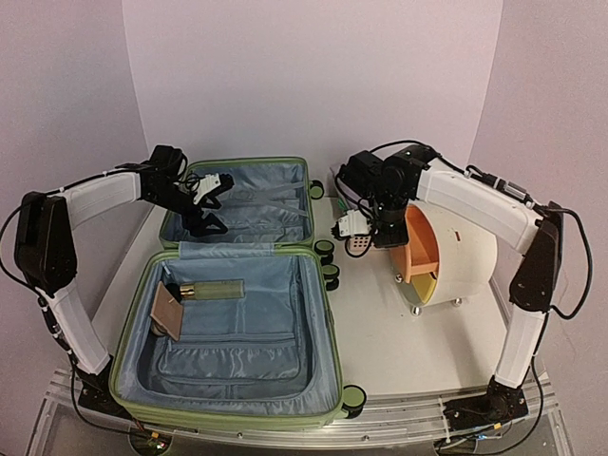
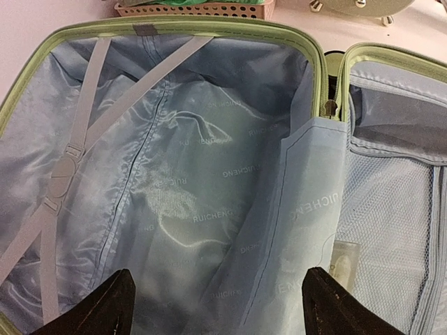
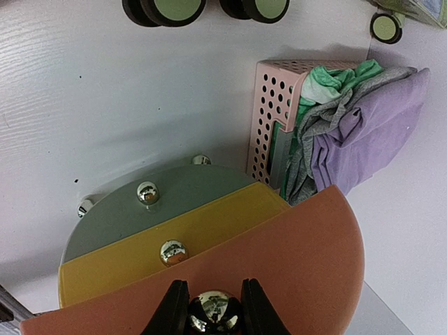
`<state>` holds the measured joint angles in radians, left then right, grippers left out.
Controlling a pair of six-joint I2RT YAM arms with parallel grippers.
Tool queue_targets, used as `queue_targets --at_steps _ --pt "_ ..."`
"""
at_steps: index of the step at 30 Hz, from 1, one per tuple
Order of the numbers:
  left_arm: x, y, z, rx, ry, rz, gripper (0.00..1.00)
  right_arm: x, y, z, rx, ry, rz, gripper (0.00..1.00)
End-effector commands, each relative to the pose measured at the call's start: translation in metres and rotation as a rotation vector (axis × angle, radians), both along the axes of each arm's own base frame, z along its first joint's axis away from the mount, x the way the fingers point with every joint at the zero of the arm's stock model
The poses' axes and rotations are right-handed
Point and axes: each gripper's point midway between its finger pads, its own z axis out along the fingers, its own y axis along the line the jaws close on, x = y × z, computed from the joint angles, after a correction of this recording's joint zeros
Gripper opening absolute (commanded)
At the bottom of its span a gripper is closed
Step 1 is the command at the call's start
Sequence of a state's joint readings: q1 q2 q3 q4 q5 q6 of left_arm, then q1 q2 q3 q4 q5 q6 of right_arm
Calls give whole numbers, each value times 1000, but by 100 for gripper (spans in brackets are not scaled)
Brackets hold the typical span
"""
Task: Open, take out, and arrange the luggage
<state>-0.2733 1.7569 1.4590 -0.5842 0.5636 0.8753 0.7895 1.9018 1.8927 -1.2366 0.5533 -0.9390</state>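
Nearest me, the chrome knob (image 3: 215,312) sits pinched between the jaws of my right tool (image 3: 216,307), on the front of the orange drawer (image 3: 279,265). I'd pull gently along the drawer's own path, grip centred so the round knob can't squirt out, and watch that the cream drum (image 1: 470,256) doesn't drag across the bench (image 1: 399,332). The pink basket (image 3: 272,105) of clothes stands just beside it. My left tool (image 2: 218,293) hangs wide open over the far half of the luggage (image 1: 228,332), which lies open on the left.
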Motion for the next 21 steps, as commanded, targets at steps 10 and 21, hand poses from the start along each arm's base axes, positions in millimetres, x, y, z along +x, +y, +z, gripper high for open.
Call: queue_targets --at_steps 10,21 --pt "-11 -1 17 -18 -23 -30 80 12 50 11 264 -39 10 30" --pt "-135 26 -16 268 184 -474 85 14 61 40 401 -98 -6 98"
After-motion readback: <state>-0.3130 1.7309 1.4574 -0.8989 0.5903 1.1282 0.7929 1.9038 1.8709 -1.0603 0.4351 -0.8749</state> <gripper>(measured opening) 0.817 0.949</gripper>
